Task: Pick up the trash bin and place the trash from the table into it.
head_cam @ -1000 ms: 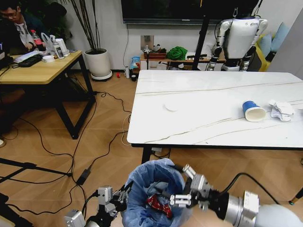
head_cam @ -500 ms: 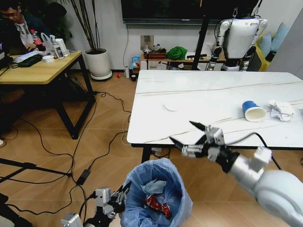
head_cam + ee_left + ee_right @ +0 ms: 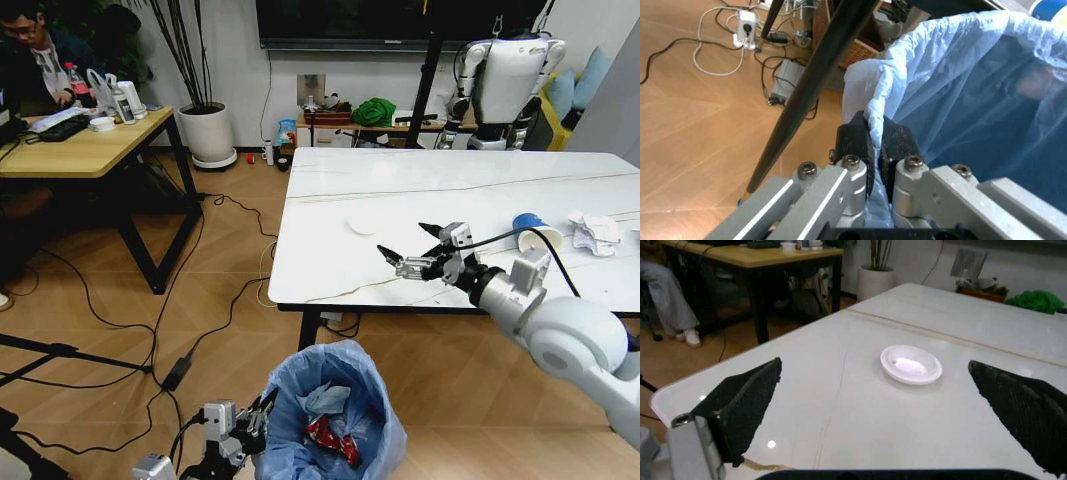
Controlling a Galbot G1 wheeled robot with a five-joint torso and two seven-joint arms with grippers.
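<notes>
The trash bin (image 3: 335,395), lined with a crinkly blue bag (image 3: 960,90), stands in front of the table (image 3: 330,270). A crushed red can (image 3: 335,440) and paper lie inside it. My left gripper (image 3: 245,425) is shut on the bag at the bin's rim, its fingers (image 3: 857,142) pinching the plastic. My right gripper (image 3: 403,240) hovers open and empty above the table's near edge. A round white dish (image 3: 911,363) lies beyond its fingers (image 3: 747,400). To its right a blue paper cup (image 3: 535,235) lies on its side, beside a crumpled paper wad (image 3: 595,232).
A light wooden desk (image 3: 90,150) stands at the left, with cables (image 3: 200,330) trailing over the floor between it and the table. A white plant pot (image 3: 210,130) and another robot (image 3: 505,75) are at the back wall. A black table leg (image 3: 813,85) is close to the bin.
My right gripper has risen from over the bin and moved out above the table's near edge, staying open. The bin and left gripper have stayed put.
</notes>
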